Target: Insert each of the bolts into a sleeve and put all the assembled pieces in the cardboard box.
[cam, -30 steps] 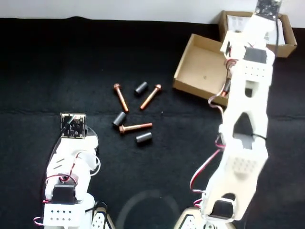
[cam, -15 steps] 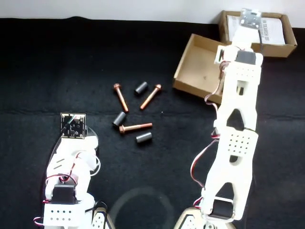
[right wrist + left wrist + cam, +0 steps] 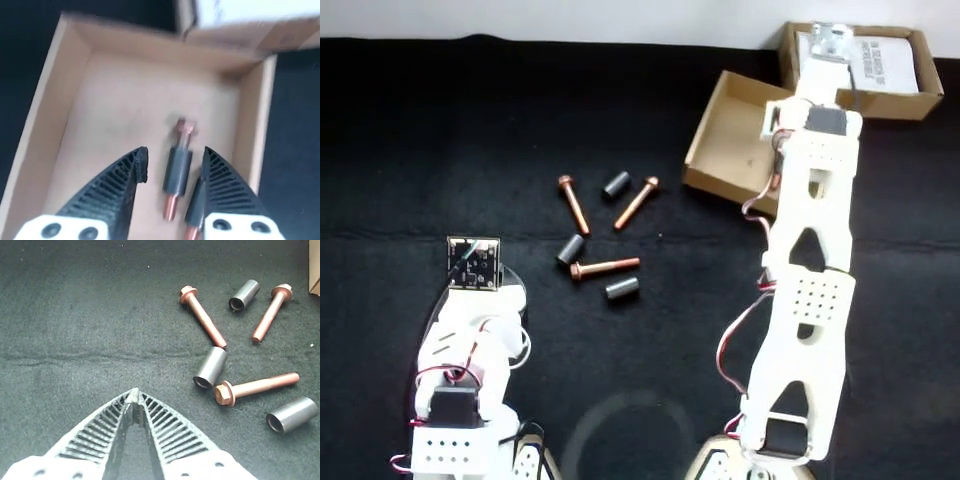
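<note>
Progress partial: we are noting two copper-coloured bolts, each sleeved in a dark grey tube (image 3: 179,170), lying in the brown cardboard box (image 3: 735,135), upper right of the high view, below the right gripper (image 3: 174,151), fingers apart. Three loose copper bolts (image 3: 202,317) and three grey sleeves (image 3: 211,367) are waiting mid-frame; left gripper (image 3: 134,392), fingers together.

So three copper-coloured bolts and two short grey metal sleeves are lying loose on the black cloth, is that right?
Not quite: there are three short grey metal sleeves, not two. The high view shows one sleeve, a second sleeve and a third sleeve loose on the black cloth, with the three copper-coloured bolts among them.
</note>
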Tool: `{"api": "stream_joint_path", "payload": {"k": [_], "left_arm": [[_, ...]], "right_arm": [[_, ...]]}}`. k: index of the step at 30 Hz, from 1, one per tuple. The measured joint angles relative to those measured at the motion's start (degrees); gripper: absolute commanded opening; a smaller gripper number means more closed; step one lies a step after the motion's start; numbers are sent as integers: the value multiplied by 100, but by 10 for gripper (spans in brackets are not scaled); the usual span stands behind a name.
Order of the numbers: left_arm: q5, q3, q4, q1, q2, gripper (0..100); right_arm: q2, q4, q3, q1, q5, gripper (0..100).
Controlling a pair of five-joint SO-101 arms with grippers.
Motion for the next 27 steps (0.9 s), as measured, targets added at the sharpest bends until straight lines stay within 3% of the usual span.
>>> {"api": "stream_joint_path", "payload": {"k": [6, 12, 27], "left_arm": [[0, 0, 0, 0, 0, 12], [0, 0, 0, 0, 0, 12], [0, 0, 0, 0, 0, 11]], "right_arm": [[-308, 1776, -642, -484, 70, 157], [-1143, 2673, -695, -1240, 1055, 157], [-4316, 2716, 4325, -2989, 3429, 156]]}}
